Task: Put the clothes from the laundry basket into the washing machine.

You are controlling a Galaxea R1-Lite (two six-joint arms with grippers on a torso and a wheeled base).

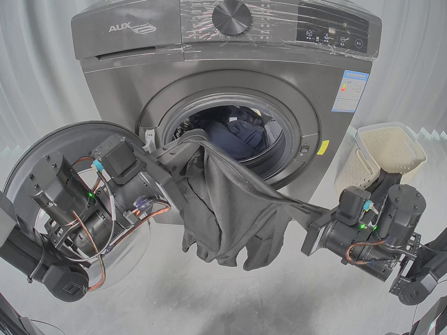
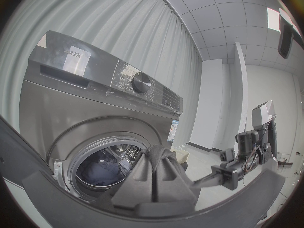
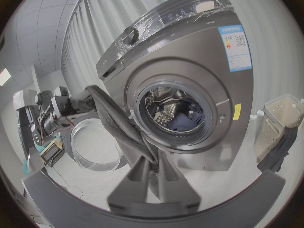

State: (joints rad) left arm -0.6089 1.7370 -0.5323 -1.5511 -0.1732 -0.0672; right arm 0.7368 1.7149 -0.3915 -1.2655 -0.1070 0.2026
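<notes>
Grey curtain (image 1: 37, 47) and pale floor (image 1: 186, 298) behind a front-loading washing machine (image 1: 116, 84). Left gripper (image 2: 155, 171): jaws clamped on one edge of a dark garment (image 1: 223, 201), at the near side of the drum opening (image 1: 284, 157). Right gripper (image 3: 153, 165): jaws clamped on the opposite edge, lower, in front of the laundry basket (image 1: 396, 150). The garment hangs stretched between them, its middle sagging outside the drum. Probably light, limp cloth, best gripped at bunched edges. The slack may snag on the open door (image 1: 51, 140). Blue clothes (image 1: 233, 136) lie inside.

Matt cloth garment (image 1: 223, 201); glossy metal washing machine (image 1: 116, 89).
</notes>
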